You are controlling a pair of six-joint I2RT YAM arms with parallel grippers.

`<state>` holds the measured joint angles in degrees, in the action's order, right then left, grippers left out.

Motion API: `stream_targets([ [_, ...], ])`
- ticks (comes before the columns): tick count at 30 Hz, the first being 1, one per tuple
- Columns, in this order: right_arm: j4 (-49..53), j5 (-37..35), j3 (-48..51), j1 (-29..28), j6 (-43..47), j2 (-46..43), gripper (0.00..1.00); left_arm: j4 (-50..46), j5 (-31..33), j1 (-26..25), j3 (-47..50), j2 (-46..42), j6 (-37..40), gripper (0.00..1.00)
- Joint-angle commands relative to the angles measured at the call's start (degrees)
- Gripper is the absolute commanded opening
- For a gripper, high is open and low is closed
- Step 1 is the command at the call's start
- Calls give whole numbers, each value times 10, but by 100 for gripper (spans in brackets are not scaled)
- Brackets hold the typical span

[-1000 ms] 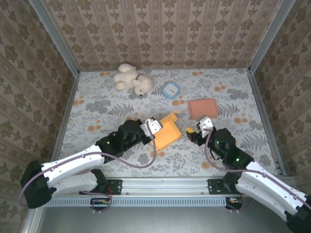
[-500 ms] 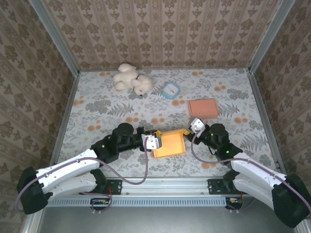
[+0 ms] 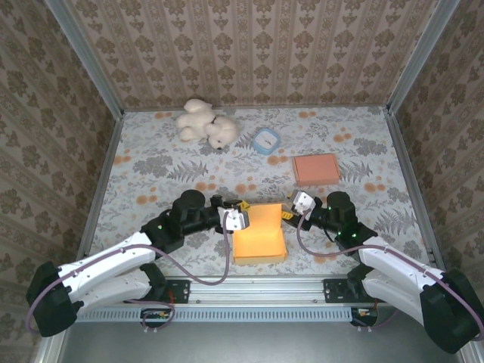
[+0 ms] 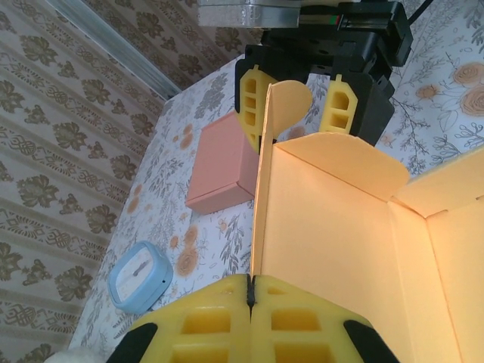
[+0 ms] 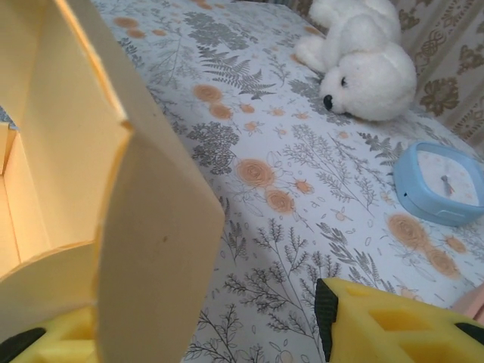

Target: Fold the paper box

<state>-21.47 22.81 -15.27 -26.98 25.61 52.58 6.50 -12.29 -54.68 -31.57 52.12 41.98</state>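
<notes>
Floral-patterned table, walled on three sides with patterned wallpaper.

Item 1: orange paper box. It is held open side up above the near middle of the table, between the two arms. One second ago it stood tilted on edge farther from the bases. Half a second ago it was lower and flatter. It is now nearer the front rail, with its inside facing the overhead camera.

Item 2: left gripper. Its yellow fingers are pressed together on the thin top edge of the box's far-left wall. It has travelled toward the near edge with the box.

Item 3: right gripper. It is at the box's far-right corner, having been clear of the box a second ago. In the left wrist view its fingers are spread, and the rounded end flap stands in the gap, close against one finger. Contact cannot be told.

Item 4: white plush toy. It lies at the far left of the table, unmoved.

Item 5: small blue clock. It lies just right of the plush toy, unmoved.

Item 6: pink box. It is closed and lies flat, right of centre and beyond the right gripper, unmoved.
</notes>
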Motion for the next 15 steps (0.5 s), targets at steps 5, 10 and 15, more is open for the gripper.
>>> stream_targets([
  [5, -31, -23, -8, -10, -11, -28, 55, 23, -13, 2, -3, 13, 32, 2],
  [10, -23, -149, -8, -10, -37, -52, 58, 7, -8, 8, -19, 45, 76, 3],
  [15, -10, -193, 3, -10, -69, -99, 62, -5, 2, 16, -42, 86, 122, 3],
])
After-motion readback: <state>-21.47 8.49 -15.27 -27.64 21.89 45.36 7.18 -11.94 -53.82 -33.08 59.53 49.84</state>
